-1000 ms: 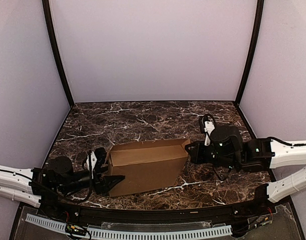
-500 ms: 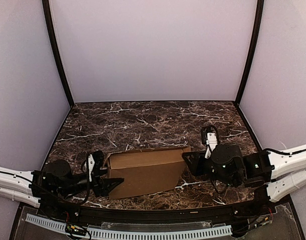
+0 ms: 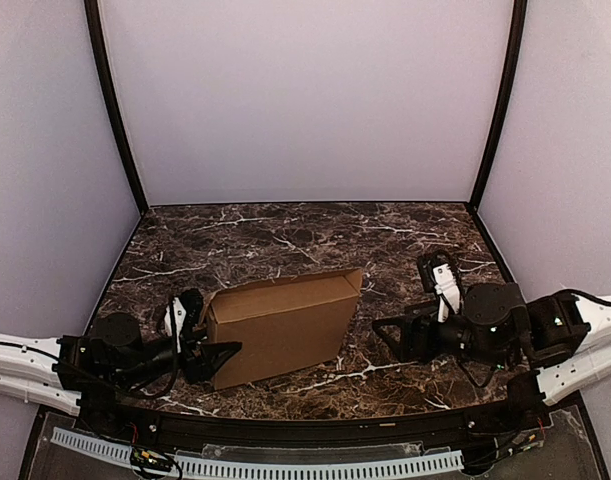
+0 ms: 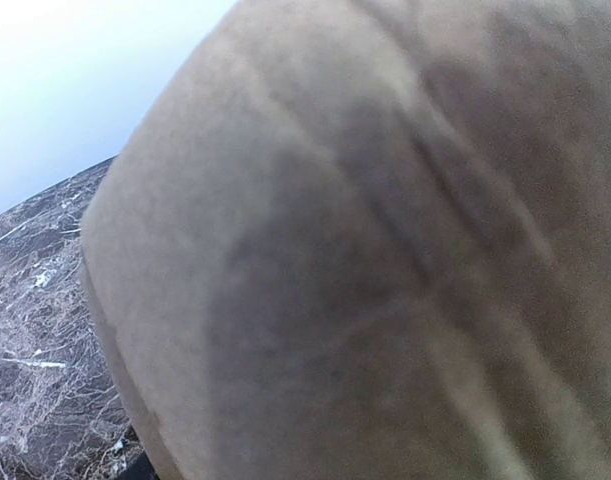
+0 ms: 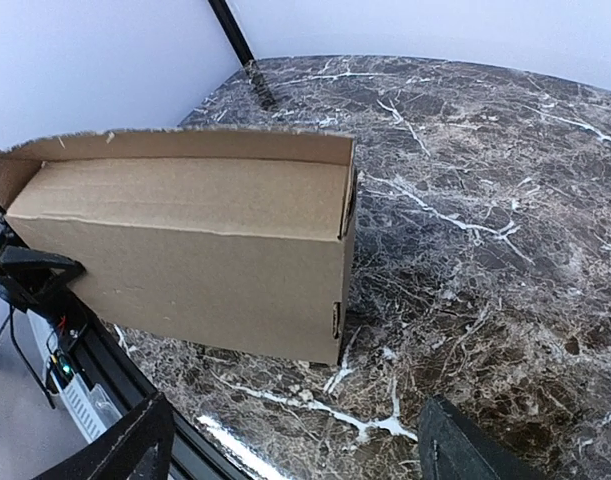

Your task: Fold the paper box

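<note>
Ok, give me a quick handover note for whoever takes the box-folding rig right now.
Left hand: fingers either side of the box's left end, seemingly gripping.
Right hand: open, clear of the right end.
Box: on a long edge on the table, near the front.
Done: folded into box shape.
Left: one panel edge stands proud on top; probably press it shut.

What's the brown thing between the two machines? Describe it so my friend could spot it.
On the dark marble table, near its front edge between the left arm and right arm, stands a cardboard box, a flat carton up on its long side. It is the only loose thing there, plain brown beside black-and-white machinery.
</note>
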Controlling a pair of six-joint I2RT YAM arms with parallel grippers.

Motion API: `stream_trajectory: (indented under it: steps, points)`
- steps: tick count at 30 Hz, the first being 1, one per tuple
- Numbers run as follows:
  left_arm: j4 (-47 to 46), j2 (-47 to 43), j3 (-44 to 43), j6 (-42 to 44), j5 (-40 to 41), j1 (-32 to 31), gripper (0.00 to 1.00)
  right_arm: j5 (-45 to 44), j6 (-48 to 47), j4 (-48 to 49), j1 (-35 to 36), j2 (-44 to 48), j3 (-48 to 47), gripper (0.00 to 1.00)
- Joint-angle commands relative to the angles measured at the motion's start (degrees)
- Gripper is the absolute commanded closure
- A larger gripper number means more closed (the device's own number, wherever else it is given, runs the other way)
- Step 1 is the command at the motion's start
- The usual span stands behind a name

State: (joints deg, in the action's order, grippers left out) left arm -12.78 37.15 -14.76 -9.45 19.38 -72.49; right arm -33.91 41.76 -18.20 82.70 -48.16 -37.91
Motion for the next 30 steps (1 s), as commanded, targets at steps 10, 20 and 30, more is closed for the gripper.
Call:
stream_trajectory:
  steps: [10, 20, 30]
  points:
    - [3.46, 2.37, -2.49, 1.26, -0.58, 0.16, 0.99, 2.78, -28.81, 4.67, 0.06, -12.16, -20.07, 0.01]
    - [5.37, 3.47, -4.05, 1.81, -2.82, 0.19, 0.99, 16.97, -38.46, 9.01, -2.43, -25.11, -33.44, 0.06]
    - [9.85, 3.27, -7.07, 1.14, -3.33, 0.2, 0.99, 19.03, -42.46, 9.54, -2.6, -38.32, -44.42, 0.13]
